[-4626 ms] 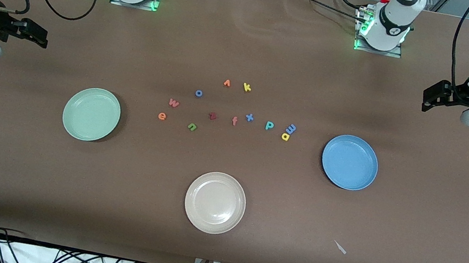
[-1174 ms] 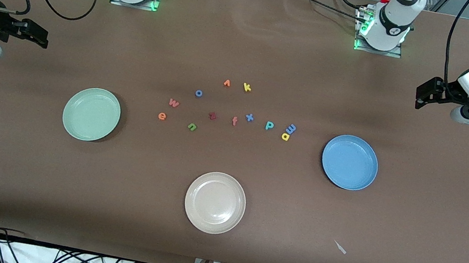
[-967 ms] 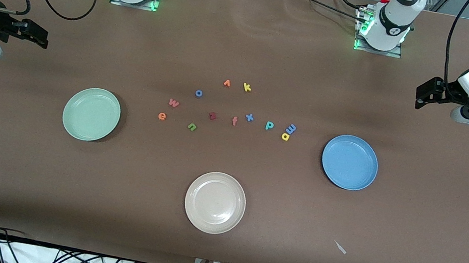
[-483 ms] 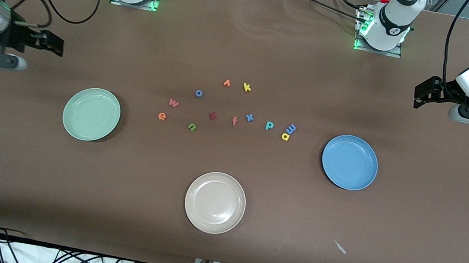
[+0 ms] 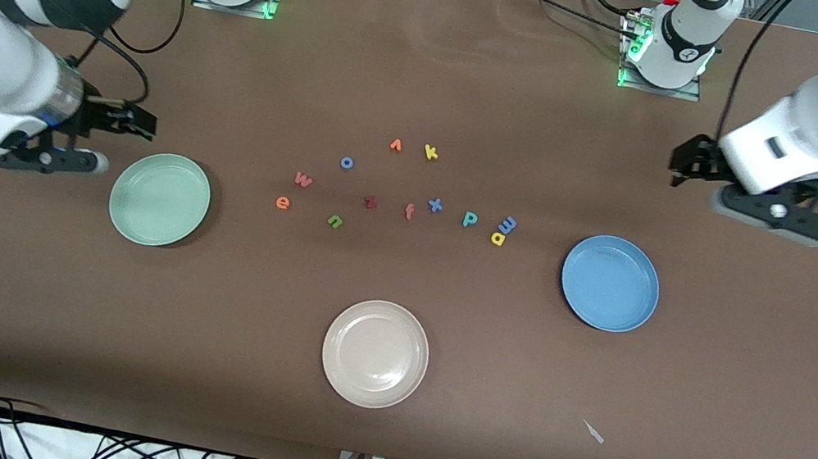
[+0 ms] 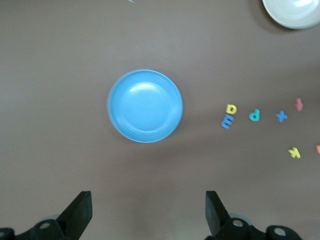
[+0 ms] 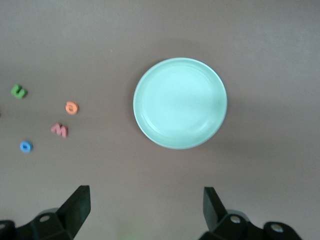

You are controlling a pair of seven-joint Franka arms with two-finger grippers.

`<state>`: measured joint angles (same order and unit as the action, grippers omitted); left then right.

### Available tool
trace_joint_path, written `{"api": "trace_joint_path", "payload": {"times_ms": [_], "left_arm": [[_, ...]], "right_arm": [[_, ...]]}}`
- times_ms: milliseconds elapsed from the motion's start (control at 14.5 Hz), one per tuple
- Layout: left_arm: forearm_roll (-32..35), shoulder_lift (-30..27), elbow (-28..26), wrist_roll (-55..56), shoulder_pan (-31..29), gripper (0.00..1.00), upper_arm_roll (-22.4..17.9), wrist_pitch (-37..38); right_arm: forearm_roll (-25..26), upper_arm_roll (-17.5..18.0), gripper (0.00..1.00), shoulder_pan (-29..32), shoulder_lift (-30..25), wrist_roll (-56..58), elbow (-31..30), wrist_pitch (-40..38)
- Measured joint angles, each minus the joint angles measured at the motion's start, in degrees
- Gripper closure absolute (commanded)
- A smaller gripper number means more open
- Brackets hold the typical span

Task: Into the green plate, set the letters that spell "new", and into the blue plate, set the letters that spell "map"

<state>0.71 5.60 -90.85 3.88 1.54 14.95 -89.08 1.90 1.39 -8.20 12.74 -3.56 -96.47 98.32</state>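
The pale green plate [image 5: 159, 199] [image 7: 180, 102] and the blue plate [image 5: 610, 283] [image 6: 145, 106] both lie bare. Between them sit the red-pink "w" [image 5: 303, 179] [image 7: 60, 130], orange "e" [image 5: 283, 203] [image 7: 72, 107] and green "n" [image 5: 335, 221] [image 7: 19, 91], then the teal "p" [image 5: 470, 219] [image 6: 254, 115], yellow "a" [image 5: 497, 238] [image 6: 230, 108] and blue "m" [image 5: 508, 224] [image 6: 227, 121]. My right gripper [image 5: 140, 122] [image 7: 146, 207] hangs open beside the green plate's rim. My left gripper [image 5: 682, 163] [image 6: 148, 210] is open over bare table near the blue plate.
A beige-white plate [image 5: 375, 353] lies nearer the front camera. Other letters share the cluster: dark red "z" [image 5: 370, 202], salmon "f" [image 5: 409, 211], blue "x" [image 5: 435, 204], blue "o" [image 5: 346, 162], yellow "k" [image 5: 431, 153] and an orange letter [image 5: 396, 145]. A small scrap [image 5: 593, 432] lies near the front edge.
Both arms have swung inward from the table's ends: the right gripper toward the green plate, the left gripper toward the blue plate. Letters and plates have not moved.
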Motion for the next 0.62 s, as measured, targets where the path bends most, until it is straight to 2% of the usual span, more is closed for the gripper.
{"api": "trace_joint_path", "payload": {"times_ms": [207,483,621], "left_arm": [[0.0,6.1,-0.08,0.08,0.34,0.0,4.34,-1.05],[0.0,17.42,0.03,-0.27,0.76,0.0,5.52,-11.7],[0.0,22.33,0.0,-0.29,3.4,0.0,5.76,-16.0]], "right_arm": [[-0.02,0.13,0.0,-3.97,2.39,-10.13,-4.1,7.99],[-0.02,0.25,0.0,-8.06,4.66,-23.89,-12.93,23.7],[-0.02,0.26,0.0,-9.46,6.44,-30.31,-16.42,31.25]]}}
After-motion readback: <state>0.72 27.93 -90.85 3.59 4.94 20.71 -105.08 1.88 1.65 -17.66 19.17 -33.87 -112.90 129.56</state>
